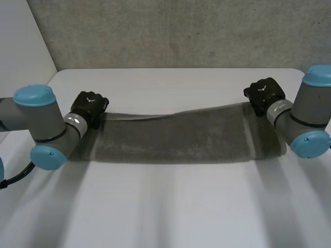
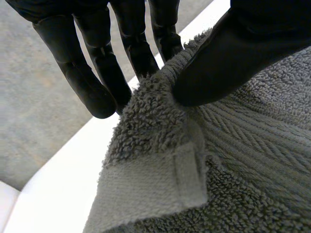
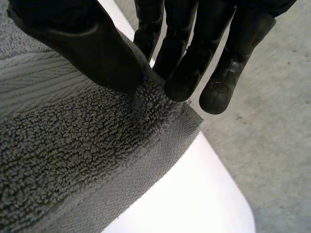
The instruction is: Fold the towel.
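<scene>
The towel (image 1: 170, 137) is lying lengthwise across the bench (image 1: 165, 212), stretching from one hand to the other. The left hand (image 1: 89, 107) is pinching the far left corner, thumb (image 2: 228, 58) pressing the terry against the fingers (image 2: 141, 53). The right hand (image 1: 265, 94) is clamping the far right corner the same way, thumb (image 3: 97, 53) on top and fingertips (image 3: 182, 82) behind the hem.

Both grips are sitting very close to the hem, so a corner is likely to slip free if the hands pull apart too hard. If they drift together, the middle is going to sag and crease. One hand leading the other would be skewing the fold. The right arm is hanging over the towel's right end and may be dragging it.

Plenty of bare bench is lying open on the near side for carrying the far edge over. Beyond the hands, the bench's far edge and a wall (image 1: 181, 31) are leaving little room.
</scene>
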`<control>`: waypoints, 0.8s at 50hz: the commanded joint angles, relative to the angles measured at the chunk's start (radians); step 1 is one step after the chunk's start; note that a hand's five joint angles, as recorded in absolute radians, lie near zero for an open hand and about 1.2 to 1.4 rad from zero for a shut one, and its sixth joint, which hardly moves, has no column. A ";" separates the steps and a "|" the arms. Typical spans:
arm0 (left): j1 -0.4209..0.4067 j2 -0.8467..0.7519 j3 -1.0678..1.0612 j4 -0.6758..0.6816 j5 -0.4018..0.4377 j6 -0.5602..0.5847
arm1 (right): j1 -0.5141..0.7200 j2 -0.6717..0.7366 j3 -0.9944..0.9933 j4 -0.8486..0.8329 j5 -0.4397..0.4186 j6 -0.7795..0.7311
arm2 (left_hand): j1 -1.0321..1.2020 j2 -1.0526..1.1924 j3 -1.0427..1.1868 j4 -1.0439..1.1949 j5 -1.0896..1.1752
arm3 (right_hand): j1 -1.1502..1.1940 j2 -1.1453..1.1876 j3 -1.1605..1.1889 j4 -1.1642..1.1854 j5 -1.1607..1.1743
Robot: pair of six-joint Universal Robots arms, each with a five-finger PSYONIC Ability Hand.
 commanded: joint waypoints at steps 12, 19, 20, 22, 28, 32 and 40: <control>-0.020 -0.061 0.056 0.042 -0.030 0.000 | 0.029 0.136 -0.087 -0.030 0.108 -0.045 | -1.287 -1.333 -1.371 -1.342 -1.504 | -1.171 -1.168 -1.168 -1.176 -1.183; -0.023 0.036 0.001 0.042 -0.033 -0.007 | 0.032 0.031 0.014 -0.053 0.130 -0.024 | -1.287 -1.333 -1.371 -1.342 -1.504 | -1.171 -1.168 -1.168 -1.176 -1.183; -0.023 0.037 0.001 0.042 -0.033 -0.007 | 0.032 0.030 0.014 -0.053 0.130 -0.024 | -1.287 -1.333 -1.371 -1.342 -1.504 | -1.171 -1.168 -1.168 -1.176 -1.183; -0.022 0.071 -0.024 0.042 -0.033 -0.014 | 0.032 -0.024 0.065 -0.071 0.119 -0.009 | -1.287 -1.333 -1.371 -1.342 -1.504 | -1.171 -1.168 -1.168 -1.176 -1.183; -0.016 0.232 -0.156 0.042 -0.024 -0.021 | 0.023 -0.241 0.244 -0.133 0.085 0.065 | -1.287 -1.333 -1.371 -1.342 -1.504 | -1.171 -1.168 -1.168 -1.176 -1.183; -0.019 0.325 -0.289 0.044 -0.006 -0.027 | 0.020 -0.345 0.341 -0.085 0.055 0.106 | -1.287 -1.333 -1.371 -1.342 -1.504 | -1.171 -1.168 -1.168 -1.176 -1.183; -0.017 0.457 -0.493 0.044 0.069 -0.052 | -0.017 -0.418 0.485 0.082 0.038 0.119 | -1.284 -1.330 -1.368 -1.339 -1.501 | -1.081 -1.079 -1.079 -1.087 -1.093</control>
